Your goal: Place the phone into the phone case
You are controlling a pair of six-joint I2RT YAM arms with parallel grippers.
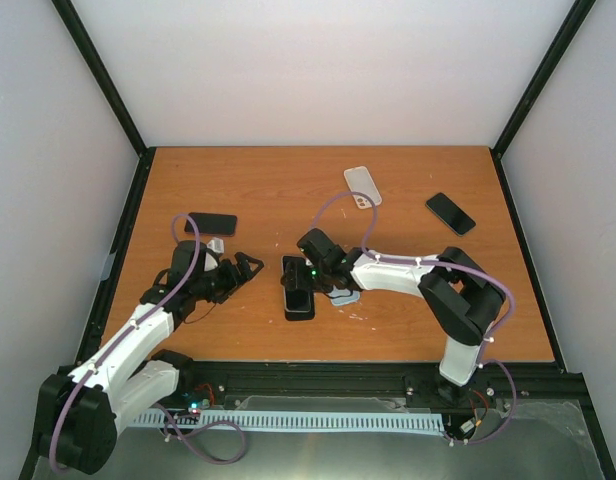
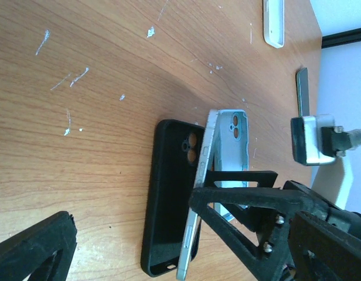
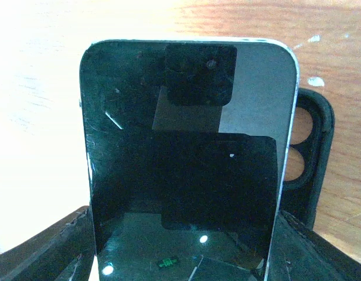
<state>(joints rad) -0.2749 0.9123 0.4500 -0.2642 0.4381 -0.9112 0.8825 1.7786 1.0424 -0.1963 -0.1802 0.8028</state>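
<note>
My right gripper (image 1: 310,272) is shut on the phone (image 3: 186,164), gripping its two long edges. The phone's dark screen fills the right wrist view. It is held tilted just above the black phone case (image 2: 167,199), which lies open side up on the table (image 1: 299,308). The case's camera cut-out shows behind the phone (image 3: 312,146). My left gripper (image 1: 244,268) is open and sits just left of the case, holding nothing; its fingers (image 2: 34,252) frame the case in the left wrist view.
A light blue case (image 2: 234,140) lies just right of the black one (image 1: 344,297). A white case (image 1: 362,186) lies at the back, a dark phone (image 1: 450,212) at the back right and another dark phone (image 1: 212,223) at the left.
</note>
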